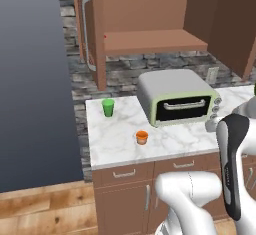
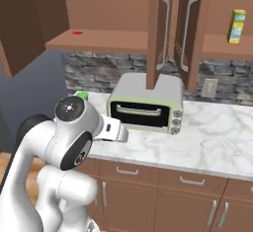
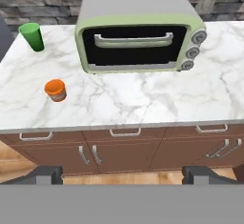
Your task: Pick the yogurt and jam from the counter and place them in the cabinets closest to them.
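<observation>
The orange-lidded jar [image 3: 55, 89], judged to be the jam, is standing upright on the marble counter [image 3: 143, 99], near the front edge, at about 8 o'clock from the toaster oven [image 3: 138, 27] in the hand view. The green cup [image 3: 32, 36], judged to be the yogurt, is standing upright further back, at about 11 o'clock from the jar and well apart from it. Neither item is being touched.

The gripper [image 3: 122, 175] is standing fully open and is holding nothing; its two dark fingertips [image 3: 45, 174] are showing at the bottom of the hand view, well short of the counter front. The jar is lying at about 10 o'clock from the gripper's midpoint.

Above the counter, the cabinets [image 1: 150, 39] are standing with doors swung open. The shelf [image 1: 155, 41] directly over the toaster oven is bare apart from a small red mark. In the right base view, a yellow carton [image 2: 238, 26] is sitting on the shelf of the next cabinet to the right; it is not one of the two task items.

Progress, as judged: no placement is complete. Both picks and both placements are remaining. The cabinet doors are already open, so door opening is not looking necessary for the nearer unit.
</observation>
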Controlling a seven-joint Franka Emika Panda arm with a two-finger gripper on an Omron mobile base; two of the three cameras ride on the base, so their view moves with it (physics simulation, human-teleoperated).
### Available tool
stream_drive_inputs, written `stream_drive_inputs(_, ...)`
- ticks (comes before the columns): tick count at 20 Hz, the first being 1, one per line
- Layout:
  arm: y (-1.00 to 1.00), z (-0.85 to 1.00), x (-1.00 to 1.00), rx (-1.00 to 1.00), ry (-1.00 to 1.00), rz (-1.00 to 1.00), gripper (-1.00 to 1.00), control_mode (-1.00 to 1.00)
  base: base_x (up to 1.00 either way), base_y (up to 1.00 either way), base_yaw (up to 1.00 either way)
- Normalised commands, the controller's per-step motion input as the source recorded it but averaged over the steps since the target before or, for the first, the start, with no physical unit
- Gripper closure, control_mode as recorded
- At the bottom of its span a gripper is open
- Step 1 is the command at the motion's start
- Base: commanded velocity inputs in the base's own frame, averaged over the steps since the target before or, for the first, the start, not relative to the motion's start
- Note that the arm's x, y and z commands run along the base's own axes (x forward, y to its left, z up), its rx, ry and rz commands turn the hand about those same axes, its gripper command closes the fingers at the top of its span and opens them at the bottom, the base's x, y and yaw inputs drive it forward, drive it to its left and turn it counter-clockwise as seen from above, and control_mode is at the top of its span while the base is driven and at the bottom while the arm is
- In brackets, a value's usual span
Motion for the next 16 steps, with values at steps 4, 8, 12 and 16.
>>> stream_drive_inputs(4, 0.0, 0.0, 0.0, 0.0, 0.0, 0.0, -1.0, 1.0, -0.05, 0.42, 0.0)
stream_drive_inputs(8, 0.0, 0.0, 0.0, 0.0, 0.0, 0.0, -1.0, 1.0, -0.03, 0.23, 0.0)
stream_drive_inputs(12, 0.0, 0.0, 0.0, 0.0, 0.0, 0.0, -1.0, 1.0, 0.0, 0.0, 0.0)
stream_drive_inputs(16, 0.0, 0.0, 0.0, 0.0, 0.0, 0.0, -1.0, 1.0, 0.02, 0.14, 0.0)
